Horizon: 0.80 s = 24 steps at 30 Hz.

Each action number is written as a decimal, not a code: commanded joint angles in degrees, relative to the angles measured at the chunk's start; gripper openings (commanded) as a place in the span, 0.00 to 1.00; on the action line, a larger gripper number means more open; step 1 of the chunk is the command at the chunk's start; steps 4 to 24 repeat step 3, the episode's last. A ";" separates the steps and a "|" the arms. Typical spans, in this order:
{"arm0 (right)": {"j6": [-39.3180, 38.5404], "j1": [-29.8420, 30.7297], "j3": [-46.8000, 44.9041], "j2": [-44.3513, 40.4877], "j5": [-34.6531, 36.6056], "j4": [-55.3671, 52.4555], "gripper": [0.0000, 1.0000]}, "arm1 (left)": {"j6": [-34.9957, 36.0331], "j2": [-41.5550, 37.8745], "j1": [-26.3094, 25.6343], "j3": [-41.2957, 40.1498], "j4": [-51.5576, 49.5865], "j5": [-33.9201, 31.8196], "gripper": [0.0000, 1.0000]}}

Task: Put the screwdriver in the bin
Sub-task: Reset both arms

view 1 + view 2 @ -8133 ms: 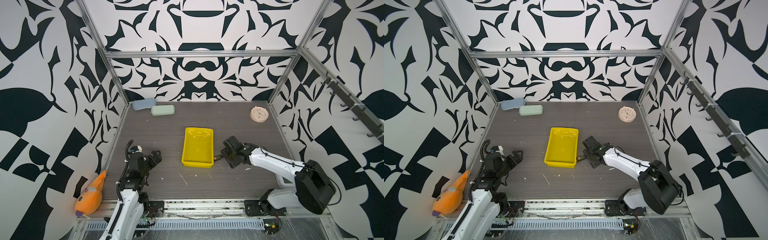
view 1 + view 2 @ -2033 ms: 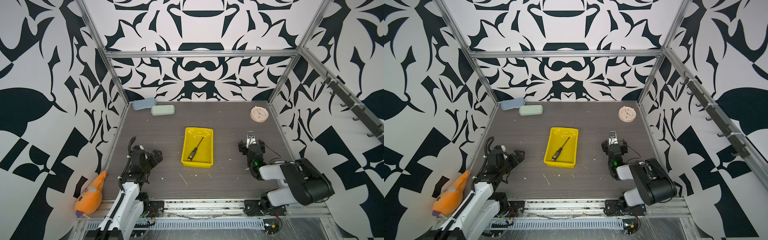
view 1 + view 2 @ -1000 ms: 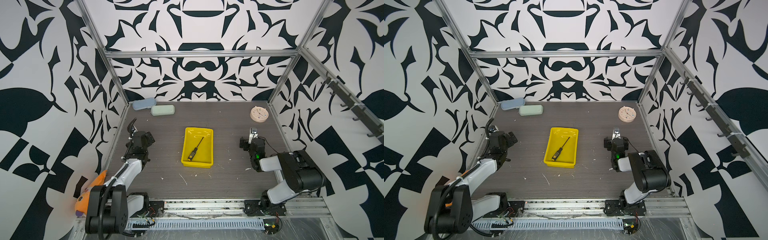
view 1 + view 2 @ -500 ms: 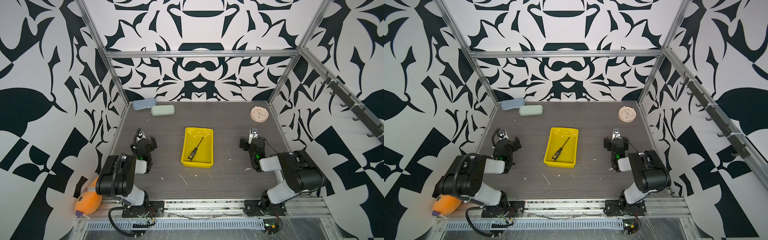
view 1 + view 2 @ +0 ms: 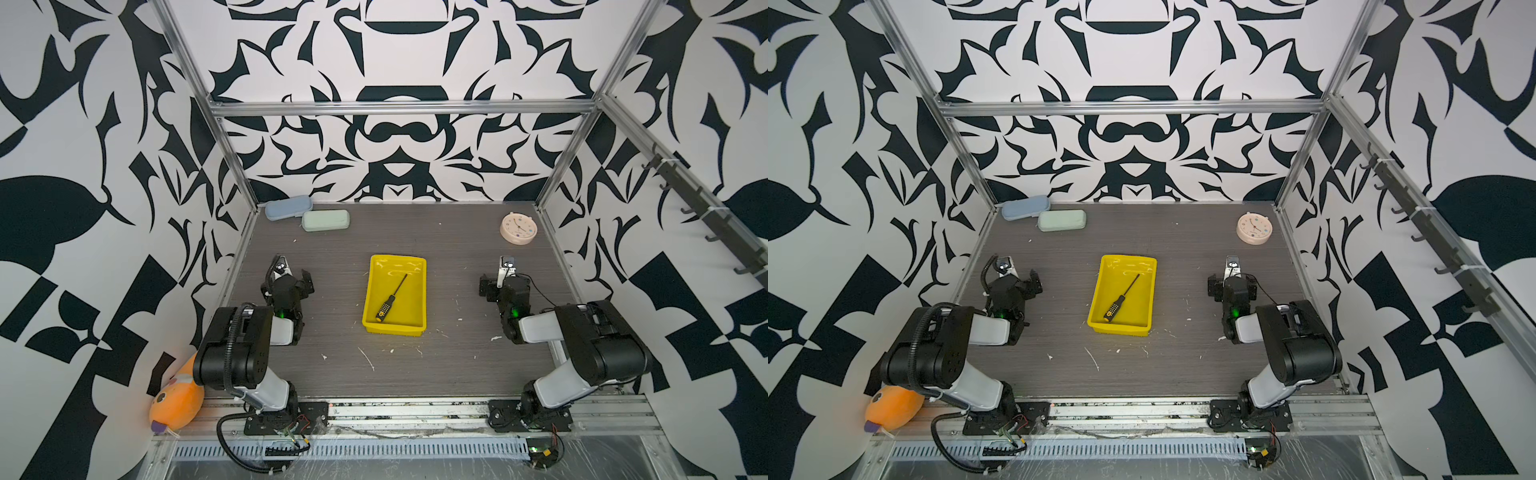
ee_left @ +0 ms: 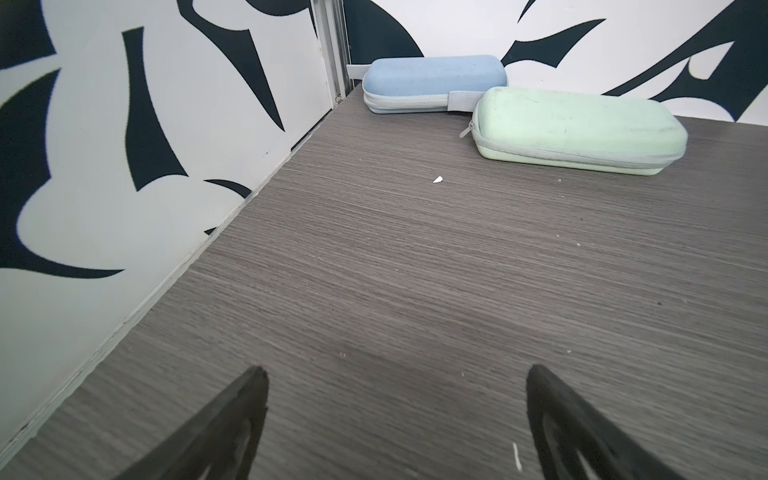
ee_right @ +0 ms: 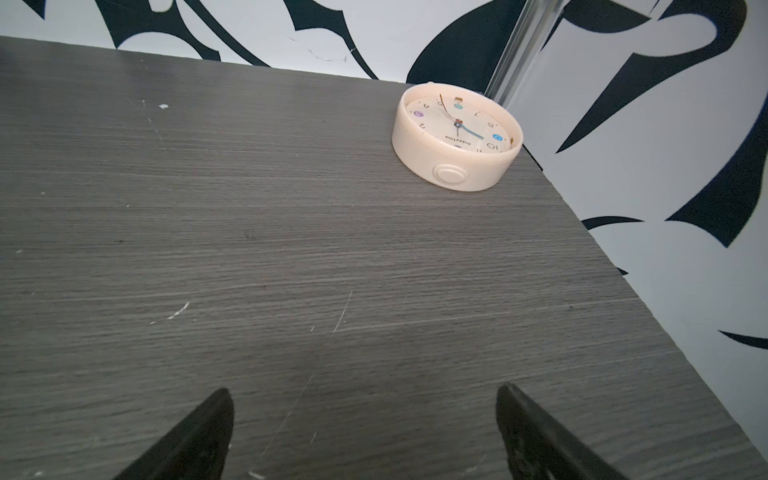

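Note:
The screwdriver [image 5: 390, 300] [image 5: 1121, 300], black-handled with yellow marks, lies slantwise inside the yellow bin [image 5: 422, 291] [image 5: 1152, 291] at the table's middle, in both top views. My left gripper [image 5: 292, 277] [image 5: 1019, 279] rests low over the table left of the bin, open and empty. My right gripper [image 5: 504, 285] [image 5: 1230, 287] rests right of the bin, also open and empty. The left wrist view shows the left gripper [image 6: 397, 370] over bare table. In the right wrist view the right gripper [image 7: 363, 390] is likewise over bare table. Neither wrist view shows bin or screwdriver.
A pale blue case [image 5: 288, 207] [image 6: 432, 81] and a green case [image 5: 325, 219] [image 6: 577, 126] lie at the back left. A cream clock [image 5: 518, 227] [image 7: 455, 137] lies flat at the back right. An orange plush toy [image 5: 178, 399] sits off the table's front left corner.
Eight seconds ago the bin was empty with my right gripper beside it; now the screwdriver lies in it. In the last second my left arm folded back, its gripper swinging right. The right arm barely moved.

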 commanded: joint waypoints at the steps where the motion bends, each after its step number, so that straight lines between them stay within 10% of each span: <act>1: 0.40 -0.18 0.86 -0.95 -0.30 1.00 1.00 | 0.36 -0.39 0.24 1.10 1.05 0.51 0.99; 24: 0.25 -0.25 0.71 -1.07 -0.19 1.13 1.00 | 0.28 -0.35 0.29 1.14 0.90 0.56 0.99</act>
